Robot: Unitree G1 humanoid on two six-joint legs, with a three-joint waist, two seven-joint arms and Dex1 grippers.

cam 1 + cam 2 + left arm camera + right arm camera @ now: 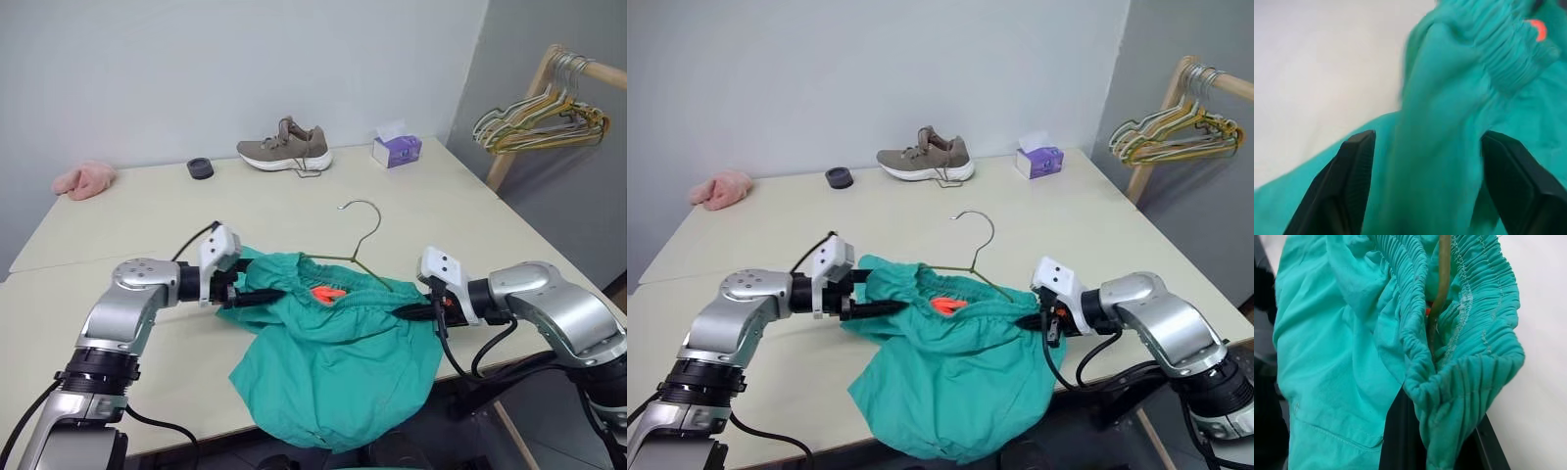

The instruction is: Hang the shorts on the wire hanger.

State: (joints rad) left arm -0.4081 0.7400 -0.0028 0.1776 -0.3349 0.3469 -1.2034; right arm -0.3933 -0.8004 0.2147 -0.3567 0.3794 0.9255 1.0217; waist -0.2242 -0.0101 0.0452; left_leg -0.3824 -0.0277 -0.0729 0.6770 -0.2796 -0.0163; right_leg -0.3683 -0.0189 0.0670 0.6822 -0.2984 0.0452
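The shorts [338,362] were held up at the table's [147,215] near edge, partly hanging off it, with the wire hanger [359,245] tucked in the waistband. Far side: shoe [286,147], tissue box [396,149] to its right. Hanger rack [549,113] stood off right.

Both head views look forward and down over the pale beige table [294,211]. Each wrist view looks along its gripper, close against the teal-green fabric shorts [1449,147], which all views share.

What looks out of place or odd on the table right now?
The shorts droop over the table's near edge, bunched around the wire hanger. A lone shoe sits at the far side.
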